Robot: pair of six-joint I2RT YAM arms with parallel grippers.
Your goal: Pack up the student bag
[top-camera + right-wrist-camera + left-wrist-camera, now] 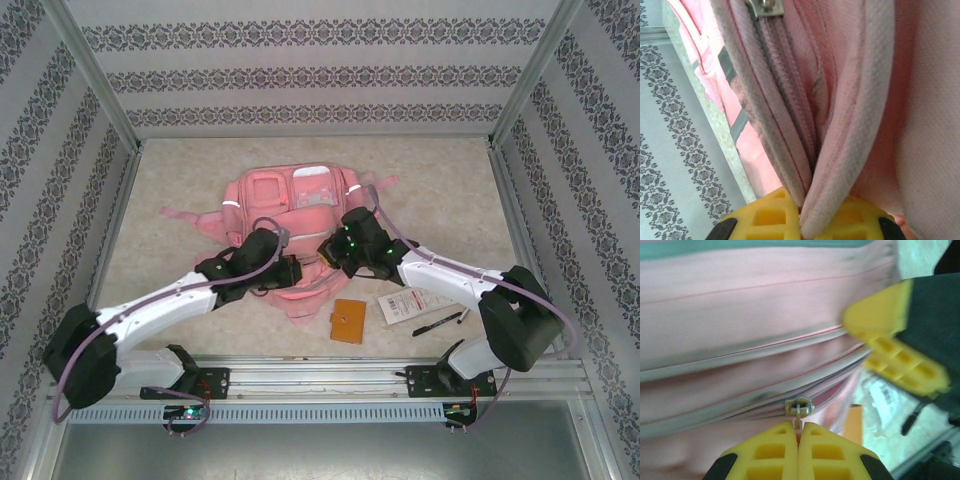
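Left claw (799,432) pinches the zip pull (799,414) at its tips; right claw (805,207) pinches the student bag (850,100) by its zip edge. Draw the pull steadily along the teeth, fabric held taut

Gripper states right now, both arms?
Left gripper: closed on the zipper pull of the student bag.
Right gripper: closed, pinching the student bag fabric.

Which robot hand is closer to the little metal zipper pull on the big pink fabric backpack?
Left. The left gripper is pinched shut right on the small metal zipper pull. The right gripper clamps the edge of the soft pink fabric backpack, farther along the zip.
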